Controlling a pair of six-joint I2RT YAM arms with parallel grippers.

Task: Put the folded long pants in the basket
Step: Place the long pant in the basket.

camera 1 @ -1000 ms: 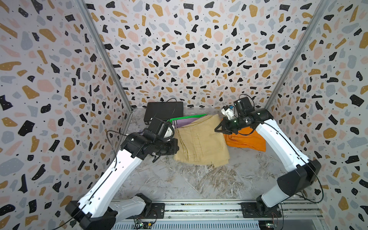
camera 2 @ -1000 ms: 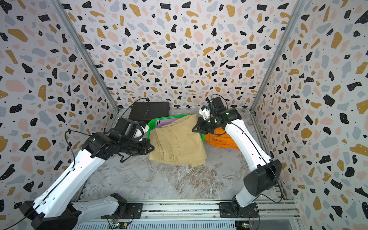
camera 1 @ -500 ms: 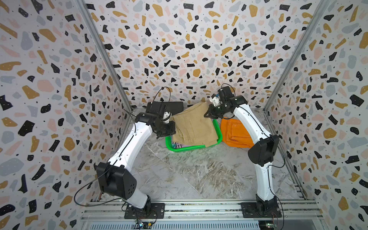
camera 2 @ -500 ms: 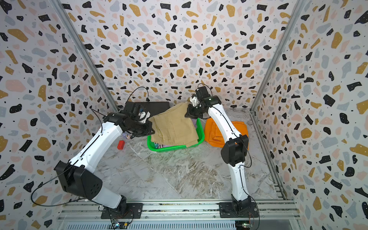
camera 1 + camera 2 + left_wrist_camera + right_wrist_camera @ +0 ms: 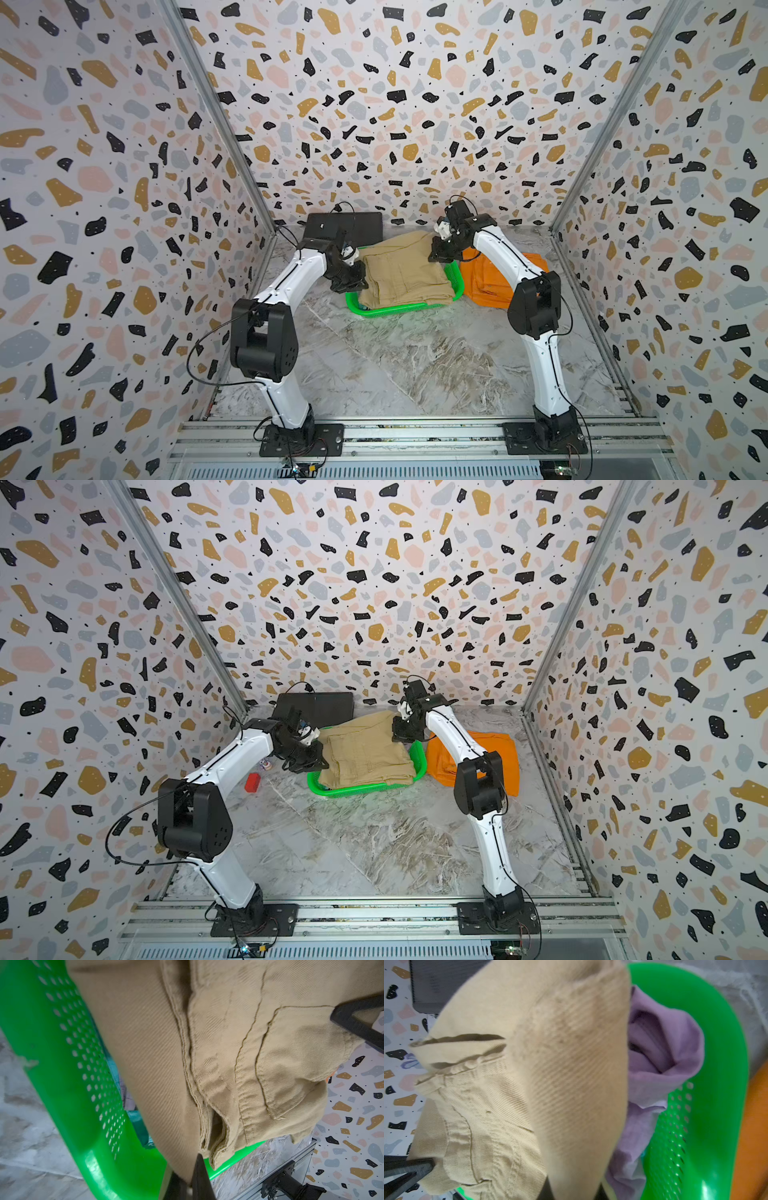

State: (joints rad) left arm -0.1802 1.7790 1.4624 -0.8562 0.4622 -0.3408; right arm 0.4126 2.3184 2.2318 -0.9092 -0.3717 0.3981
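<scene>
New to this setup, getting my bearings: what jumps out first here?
The left gripper and right gripper pinch opposite edges of the khaki pants, spread over the bright green basket at the back of the table. The orange pants lie on the table beside the basket, on the robot's right.

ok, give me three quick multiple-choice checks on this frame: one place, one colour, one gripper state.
1. Where do the orange pants lie? A in the basket; B on the table beside the basket; C under the basket.
2. Right wrist view: what colour is the cloth in the basket under the khaki pants? A red; B black; C lilac.
3. The left gripper and right gripper are: A both shut on the khaki pants; B both open; C left shut, right open.

1 B: the orange cloth lies outside the green rim.
2 C: the lilac pants show beside the khaki.
3 A: each pinches an edge of the khaki.
</scene>
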